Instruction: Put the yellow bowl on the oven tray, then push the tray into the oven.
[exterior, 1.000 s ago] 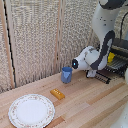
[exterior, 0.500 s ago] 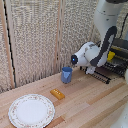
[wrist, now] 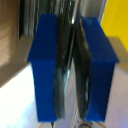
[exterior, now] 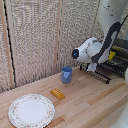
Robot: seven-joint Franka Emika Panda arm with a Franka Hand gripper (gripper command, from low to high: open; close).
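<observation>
Looking at the exterior view nearest first: white floral-rim plate [exterior: 31, 110] sits at the front of the wooden table [exterior: 90, 102], toward that view's left. Just behind it, a bit to the view's right, small orange-yellow block [exterior: 57, 93] lies flat on the wood, apart from the plate. Further back the blue cup [exterior: 66, 75] stands upright, near the block but not touching. Past that, on the view's right, my arm [exterior: 97, 49] is bent low w/ the white-grey wrist housing pointing at the cup side; the grabber itself shows below the wrist there, can't see tips. Under/behind the arm the baking sheet [exterior: 102, 74] w/ dark wire bars sticks out toward the table, its back part by the oven [exterior: 120, 57] at the far right edge. Yellow dish [exterior: 112, 55] shows as a bright yellow patch behind the arm, above the sheet's bars; can't tell if it rests fully on them. Wrist view: grabber [wrist: 71, 70] blue fingers [wrist: 46, 70] pressed close on a thin dark metal edge between them, looks like the sheet rim, so clamped on it; yellow patch in the corner behind. Slatted blind wall [exterior: 35, 35] at the very back.
</observation>
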